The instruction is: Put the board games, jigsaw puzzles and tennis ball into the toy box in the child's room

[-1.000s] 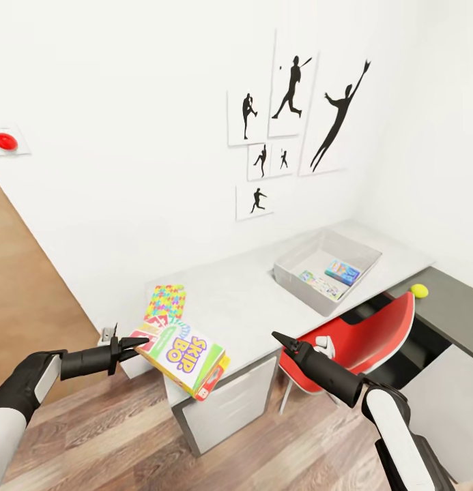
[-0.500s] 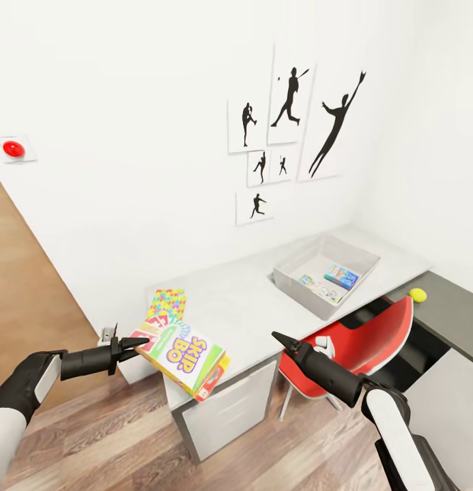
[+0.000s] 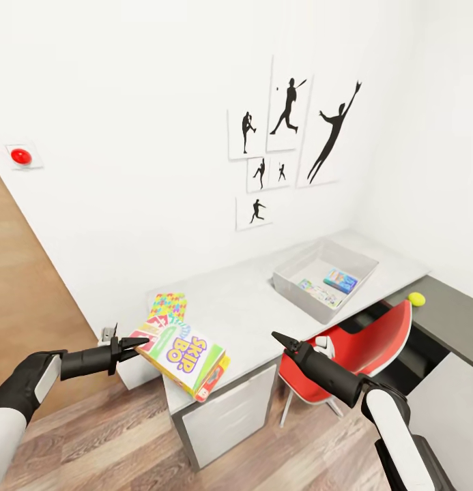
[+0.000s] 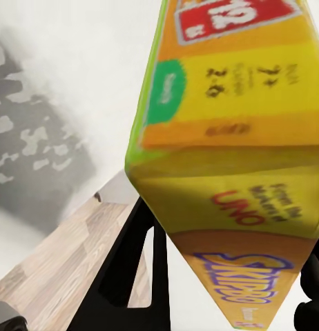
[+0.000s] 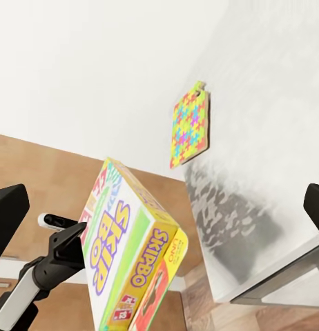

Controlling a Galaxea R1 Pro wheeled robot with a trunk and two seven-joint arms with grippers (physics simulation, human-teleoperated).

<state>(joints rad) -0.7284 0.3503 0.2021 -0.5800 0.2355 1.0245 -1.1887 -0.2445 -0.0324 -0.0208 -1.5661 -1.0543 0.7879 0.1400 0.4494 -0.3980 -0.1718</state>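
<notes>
My left gripper (image 3: 137, 343) is shut on the edge of a yellow and green Skip-Bo board game (image 3: 181, 353), holding it tilted over the near left corner of the table (image 3: 250, 310). In the left wrist view the board game (image 4: 228, 138) sits between the dark fingers (image 4: 128, 269). A jigsaw puzzle (image 3: 168, 305) lies flat on the table just beyond it, and the jigsaw puzzle (image 5: 189, 124) also appears in the right wrist view. My right gripper (image 3: 276, 336) is open and empty, hanging in front of the table. The toy box (image 3: 295, 290) stands at the table's far right with two flat boxes inside. The tennis ball (image 3: 416, 298) rests on the dark side unit.
A red chair (image 3: 362, 344) is tucked under the table right beside my right arm. White drawers (image 3: 222, 416) stand below the table's near corner. A brown door (image 3: 18, 286) is at the left, and black silhouette pictures (image 3: 291, 136) hang on the white wall.
The whole view has drifted slightly, so the camera has moved. Both arms and the held board game keep the same pose.
</notes>
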